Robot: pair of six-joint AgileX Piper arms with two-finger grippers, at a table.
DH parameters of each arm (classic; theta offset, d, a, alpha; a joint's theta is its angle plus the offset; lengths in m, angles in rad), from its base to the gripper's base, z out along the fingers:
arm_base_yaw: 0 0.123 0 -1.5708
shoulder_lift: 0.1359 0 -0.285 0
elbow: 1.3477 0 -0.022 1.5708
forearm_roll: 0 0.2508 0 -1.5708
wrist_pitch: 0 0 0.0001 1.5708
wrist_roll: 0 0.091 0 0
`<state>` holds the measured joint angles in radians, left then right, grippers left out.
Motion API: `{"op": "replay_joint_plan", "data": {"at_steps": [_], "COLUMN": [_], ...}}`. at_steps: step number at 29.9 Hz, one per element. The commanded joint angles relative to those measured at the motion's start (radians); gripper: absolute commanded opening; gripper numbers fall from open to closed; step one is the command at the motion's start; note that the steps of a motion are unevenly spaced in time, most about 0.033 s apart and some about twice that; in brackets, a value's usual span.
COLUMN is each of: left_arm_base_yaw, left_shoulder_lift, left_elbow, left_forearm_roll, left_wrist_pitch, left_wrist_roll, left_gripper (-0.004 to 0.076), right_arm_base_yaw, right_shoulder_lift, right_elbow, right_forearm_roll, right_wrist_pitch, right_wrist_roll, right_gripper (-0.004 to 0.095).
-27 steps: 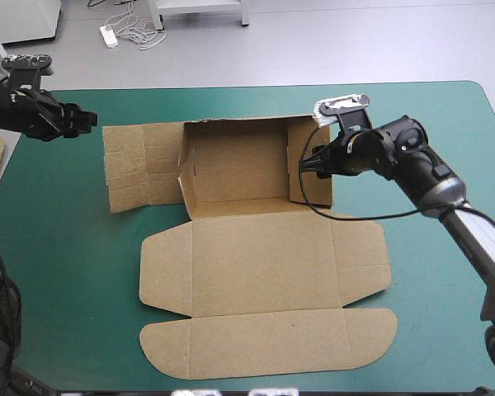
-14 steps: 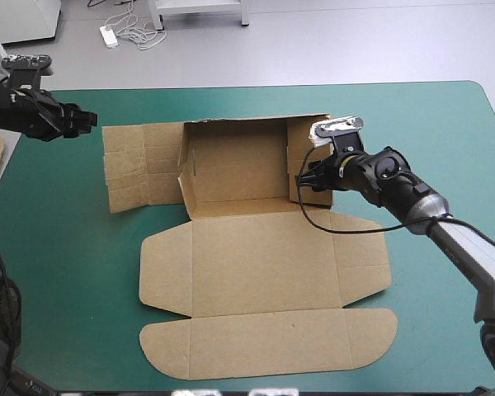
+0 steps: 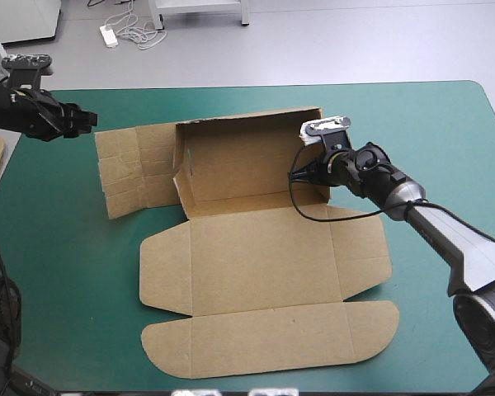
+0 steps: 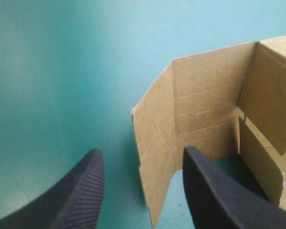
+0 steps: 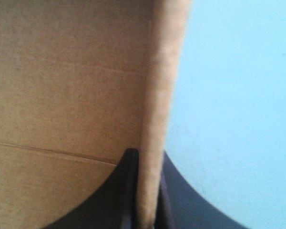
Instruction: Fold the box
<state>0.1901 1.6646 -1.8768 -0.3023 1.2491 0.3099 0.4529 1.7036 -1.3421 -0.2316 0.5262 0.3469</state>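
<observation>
**Right end effector (image 3: pixel 302 170) pinching box (image 3: pixel 264 256) wall**

Right fingers were pressed together on the raised side wall, with the board edge between them. Left end effector (image 3: pixel 87 121) was spread and touching nothing, with the box's far-side flap just ahead of it. The box sat on the teal-green worktop (image 3: pixel 445 124) between both end effectors, lid panels flat.

A: Floor?
B: Grey floor (image 3: pixel 313 41), plain, beyond the far edge of the teal-green desk (image 3: pixel 445 124).
A: Furniture?
B: White cabinet (image 3: pixel 21 16) beyond the left end effector (image 3: pixel 91 120). Past that end effector, on the floor, a white power strip (image 3: pixel 109 35) with pale cables (image 3: pixel 136 31); white frame (image 3: pixel 198 8) beside them.
</observation>
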Motion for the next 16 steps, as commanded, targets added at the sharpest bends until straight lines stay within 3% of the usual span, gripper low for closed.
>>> {"op": "replay_joint_plan", "data": {"at_steps": [1, 10, 16], "left_arm_base_yaw": [0.001, 0.001, 0.001], "left_shoulder_lift": [-0.045, -0.045, -0.045], "left_elbow": [-0.031, -0.031, -0.031], "left_forearm_roll": [-0.025, -0.035, -0.039], "left_wrist_pitch": [-0.002, -0.003, -0.003], "left_wrist_roll": [0.001, -0.009, -0.015], "left_gripper": [0.0368, 0.0368, 0.0368], "right_arm_base_yaw": [0.002, -0.010, -0.113], "right_shoulder_lift": [-0.060, -0.055, -0.051], "right_elbow": [-0.120, -0.387, -0.491], "right_forearm_roll": [-0.036, -0.021, 0.176], "right_wrist_pitch": [0.068, 0.464, 0.594], "right_wrist_roll": [-0.022, -0.119, -0.215], "right_gripper": [-0.0019, -0.0019, -0.0019]}}
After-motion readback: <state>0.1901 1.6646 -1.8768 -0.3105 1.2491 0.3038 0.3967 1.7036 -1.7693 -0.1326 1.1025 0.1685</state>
